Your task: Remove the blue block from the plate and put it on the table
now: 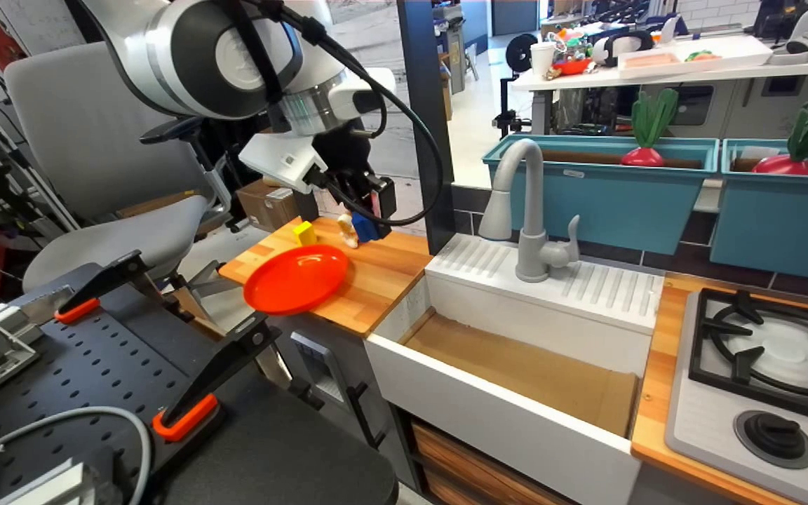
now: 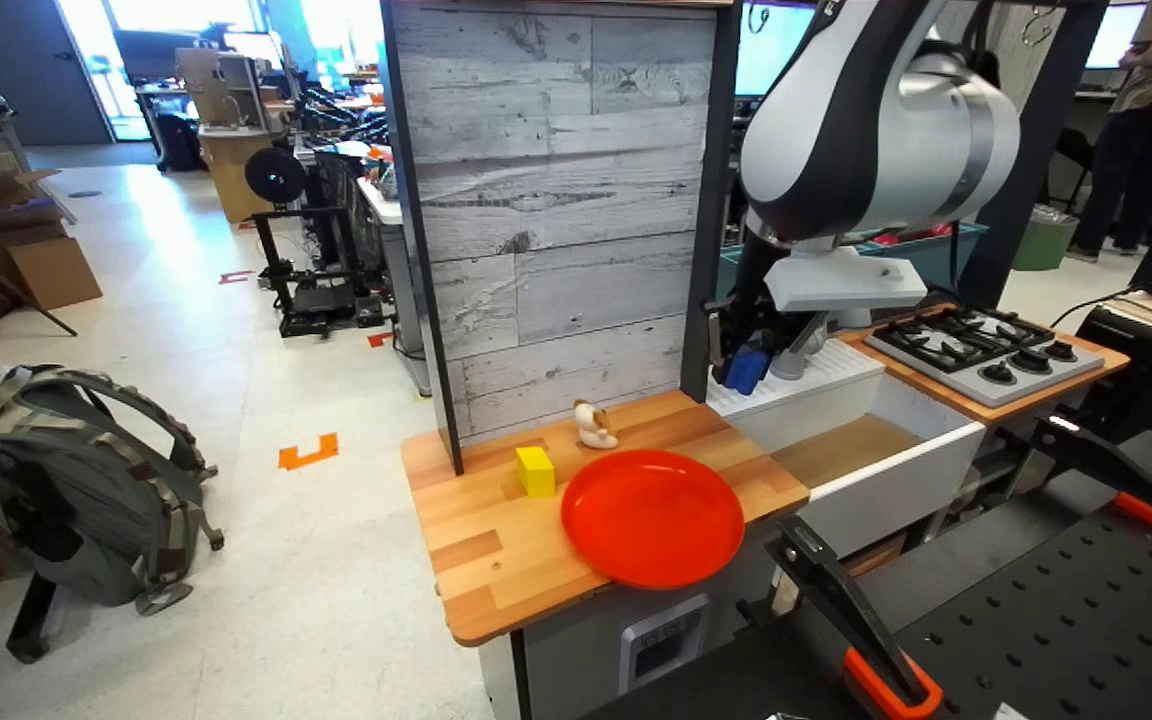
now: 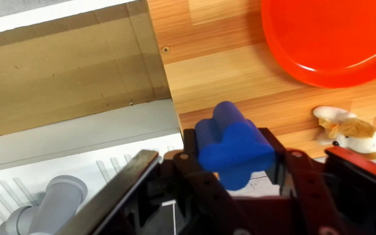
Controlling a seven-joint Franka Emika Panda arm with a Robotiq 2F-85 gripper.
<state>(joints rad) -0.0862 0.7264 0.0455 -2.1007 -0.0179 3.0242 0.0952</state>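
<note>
Wrist view: holds the blue block, lobed in outline rather than plainly cubic, with one end facing back toward the wrist. Sits pinched from both sides between the fingers of the gripper, closed in to just the block's own width. Hangs in the air, clear of the plate and off toward the sink. Overlaps the bare table in this view, yet shows near the ridged ledge behind the sink in an exterior view; cannot be placed for certain above wood or above ledge. Farther out, note a toy dog behind the plate and a yellow block just beside it, both on the table.

Reads as the carrying step: off the plate, not yet down on the table. Calls next, most likely, for a sideways shift to be sure of wood below, perhaps the bare strip between plate and sink, then a slow lowering, a parting of the fingers only at contact, and a straight rise away. Might rock if set on a rounded side, or tumble into the sink if released too near the edge.
</note>
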